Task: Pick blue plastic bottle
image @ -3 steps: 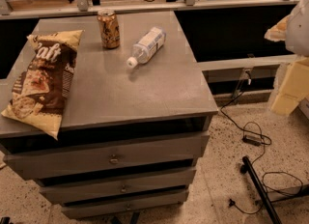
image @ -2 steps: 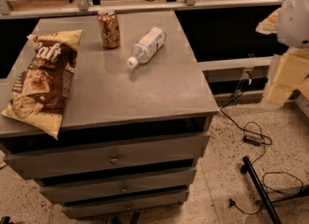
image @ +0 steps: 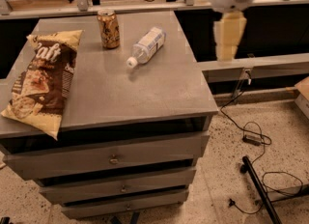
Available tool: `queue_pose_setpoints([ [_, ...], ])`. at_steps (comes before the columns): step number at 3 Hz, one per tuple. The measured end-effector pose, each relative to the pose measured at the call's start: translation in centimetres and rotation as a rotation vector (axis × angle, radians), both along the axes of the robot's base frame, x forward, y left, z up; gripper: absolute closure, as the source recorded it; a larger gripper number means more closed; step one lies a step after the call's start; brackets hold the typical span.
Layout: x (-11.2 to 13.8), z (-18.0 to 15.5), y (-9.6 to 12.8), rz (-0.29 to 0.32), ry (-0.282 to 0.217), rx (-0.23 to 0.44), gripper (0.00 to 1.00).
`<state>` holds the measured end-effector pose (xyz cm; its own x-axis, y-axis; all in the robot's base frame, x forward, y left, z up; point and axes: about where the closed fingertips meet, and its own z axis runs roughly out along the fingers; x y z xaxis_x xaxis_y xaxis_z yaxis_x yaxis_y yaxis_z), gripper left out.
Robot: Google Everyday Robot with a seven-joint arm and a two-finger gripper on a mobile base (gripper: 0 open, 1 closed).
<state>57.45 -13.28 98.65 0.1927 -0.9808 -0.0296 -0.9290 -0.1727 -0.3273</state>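
Observation:
The blue plastic bottle [image: 148, 45] lies on its side on the grey cabinet top [image: 159, 88], toward the back, with its white cap pointing to the front left. A gold-brown drink can [image: 108, 28] stands upright just left of it. My gripper [image: 229, 37] hangs at the end of the white arm, blurred, off the cabinet's right edge and to the right of the bottle, apart from it. It holds nothing that I can see.
A brown and cream chip bag [image: 46, 80] lies along the left side of the cabinet top. The cabinet has three drawers [image: 113, 158] in front. Black cables [image: 251, 138] and a black bar [image: 260, 189] lie on the speckled floor at the right. A railing runs behind the cabinet.
My arm and gripper have swung left from the right edge of the view to a spot just beside the cabinet's right edge. The bottle, can and bag have not moved.

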Motion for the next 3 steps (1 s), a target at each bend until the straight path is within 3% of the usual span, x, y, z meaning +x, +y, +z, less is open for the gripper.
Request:
queue_pose_setpoints([
  [1, 2.2, 2.4, 7.9, 0.284, -0.152, -0.023, 0.0],
  [2, 2.7, 2.5, 7.8, 0.269, -0.161, -0.011, 0.0],
  [3, 3.3, 1.8, 8.1, 0.365, -0.161, -0.074, 0.0],
])
